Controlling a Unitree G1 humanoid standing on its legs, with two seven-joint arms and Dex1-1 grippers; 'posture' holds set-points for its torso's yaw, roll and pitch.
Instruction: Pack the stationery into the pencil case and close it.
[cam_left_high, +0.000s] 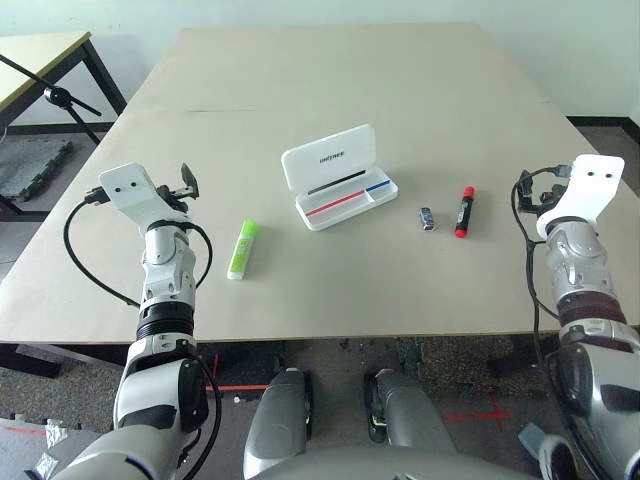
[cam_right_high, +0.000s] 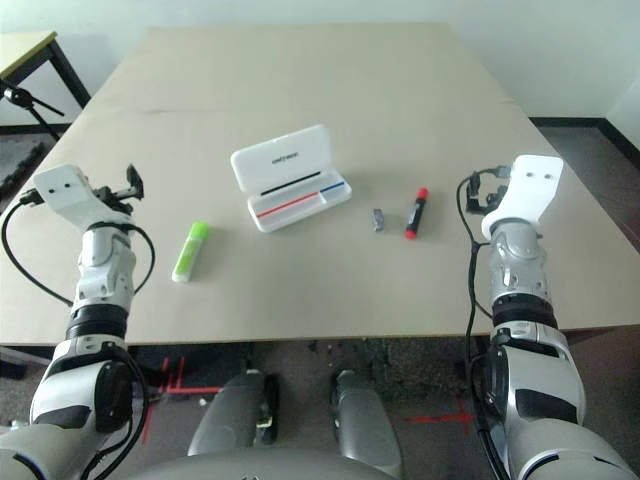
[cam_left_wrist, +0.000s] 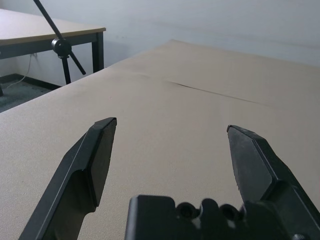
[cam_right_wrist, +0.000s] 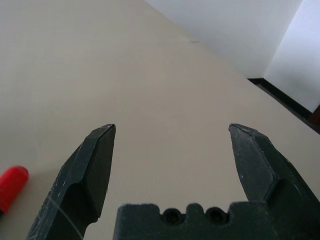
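From the head, the white hard-plastic pencil case (cam_left_high: 338, 177) lies open mid-bench (cam_left_high: 400, 90), the lime-green highlighter (cam_left_high: 243, 249) to its left, the small dark-and-silver clip (cam_left_high: 427, 218) and red-capped black marker (cam_left_high: 464, 211) to its right. Both forearms are raised at the bench's sides. The left wrist view shows the left gripper (cam_left_wrist: 170, 131) with fingers spread over bare bench, a black tripod (cam_left_wrist: 60, 42) beyond. The right wrist view shows the right gripper (cam_right_wrist: 171, 128), fingers equally apart, with the marker's red cap beside it.

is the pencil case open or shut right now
Open: the pencil case has its lid tilted back, showing the red and blue striped tray inside.
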